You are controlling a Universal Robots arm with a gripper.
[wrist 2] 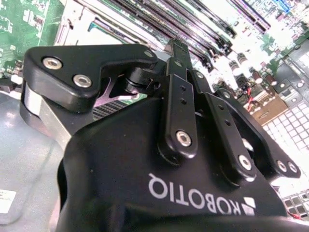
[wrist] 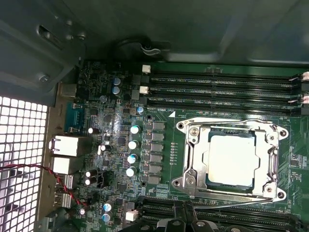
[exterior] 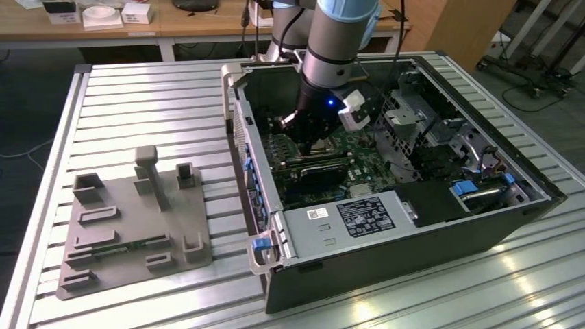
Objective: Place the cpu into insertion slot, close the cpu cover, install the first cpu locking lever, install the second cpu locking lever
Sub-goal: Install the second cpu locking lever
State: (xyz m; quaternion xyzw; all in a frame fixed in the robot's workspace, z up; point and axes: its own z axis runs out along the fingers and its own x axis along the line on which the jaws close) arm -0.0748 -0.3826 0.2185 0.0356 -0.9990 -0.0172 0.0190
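The cpu [wrist: 231, 158] lies flat in the insertion slot [wrist: 185, 127] on the green motherboard [wrist: 116, 116], its pale metal top showing through the window of the cpu cover [wrist: 194, 155]. The cover lies down over the chip. A thin wire lever [wrist: 227, 203] runs along the socket's side nearest my gripper [wrist: 186, 218], and another wire [wrist: 219, 121] runs along the far side. My gripper [wrist 2: 174, 50] has its black fingers drawn together with nothing seen between them. In the exterior view it [exterior: 314, 145] reaches down inside the open computer case [exterior: 393, 274], just above the board.
Long black memory slots [wrist: 217, 79] flank the socket on both sides. A grey power supply box [exterior: 352, 218] with a white label sits at the case's near end. A grey fixture plate [exterior: 137, 226] with upright blocks lies on the slatted table [exterior: 137, 103] at the exterior view's left.
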